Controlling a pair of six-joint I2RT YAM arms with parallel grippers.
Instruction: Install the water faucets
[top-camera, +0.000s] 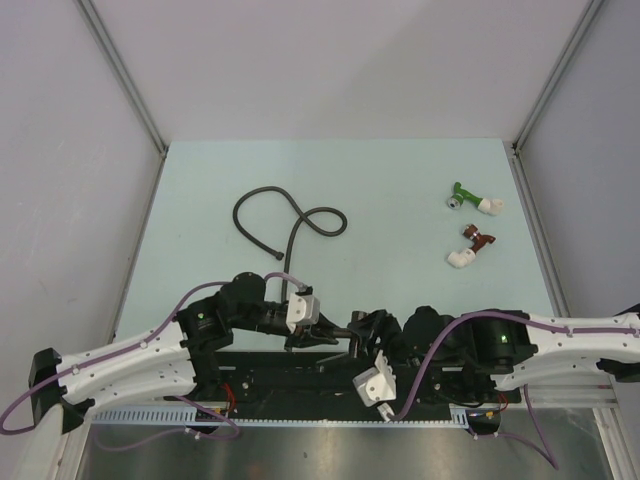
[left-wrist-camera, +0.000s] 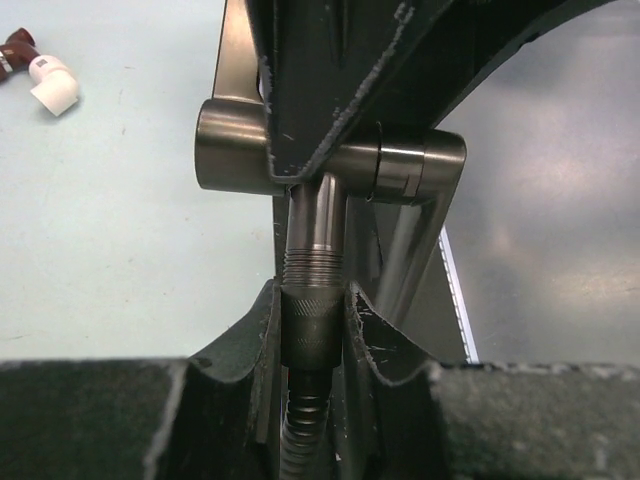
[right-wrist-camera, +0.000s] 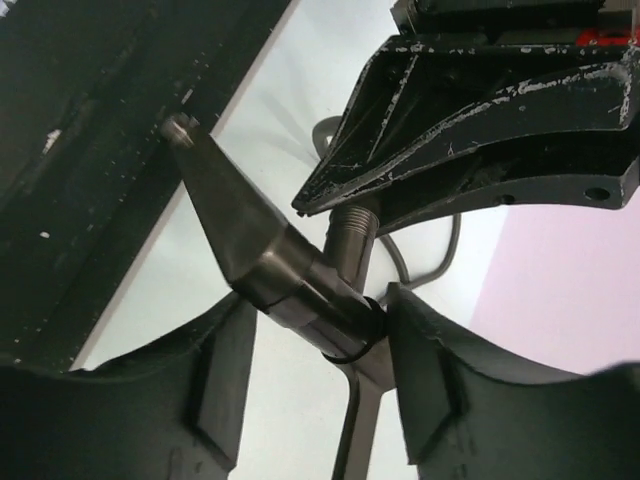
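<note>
I am clamping my left gripper (left-wrist-camera: 310, 300) shut on the knurled nut (left-wrist-camera: 308, 342) at the end of the black hose (top-camera: 300, 215), both fingers pressing flat against the nut's sides. The ribbed hose is dropping out of the nut between my fingers. The top edge of the nut is meeting the threaded stem of the faucet (right-wrist-camera: 270, 250), with a band of bare thread showing above it. I cannot tell how far the nut is screwed on.

I am closing my right gripper (right-wrist-camera: 322, 312) around the faucet's short cross body, one finger on either side, gripping it just beside the point where the stem branches off. In the right wrist view the flat tapered part is slanting up and to the left from my fingers, and a thin straight part is running down between them. The two grippers are facing each other tip to tip, almost touching.

In the top view I am holding all this above the near edge of the pale green table (top-camera: 400, 290), in front of the arm bases. Beyond my left gripper the hose is lying on the table in a loose loop. Far over on the right, well apart from my hands, a green fitting (top-camera: 462, 193) and a dark-red fitting (top-camera: 480, 238) are lying near each other, each with a white end.
</note>
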